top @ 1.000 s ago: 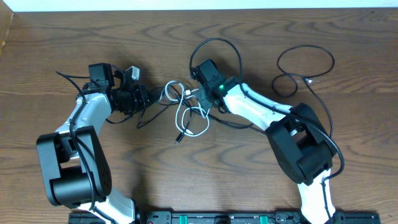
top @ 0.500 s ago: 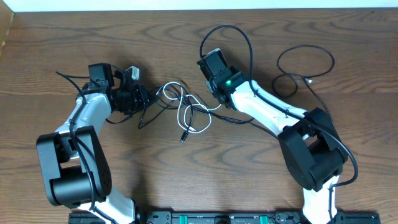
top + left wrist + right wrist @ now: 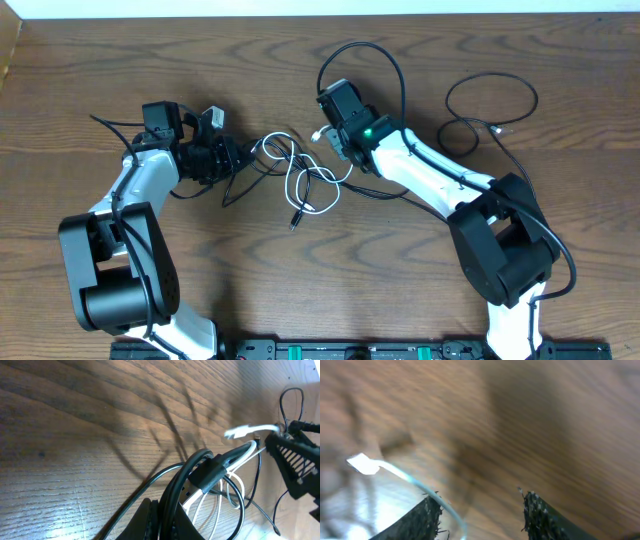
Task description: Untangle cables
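At mid-table, overhead, the tangled cables (image 3: 300, 172) spread from the left gripper (image 3: 238, 160). Only the left wrist view shows it clamped on black strands; the blurred right wrist view shows the right gripper (image 3: 480, 505) parted, white plug (image 3: 362, 464) beside it.

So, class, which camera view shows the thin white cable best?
Overhead: the thin white cable shows nearly whole, loops and all. Left wrist shows only a short stretch of it; right wrist only its blurred plug end.
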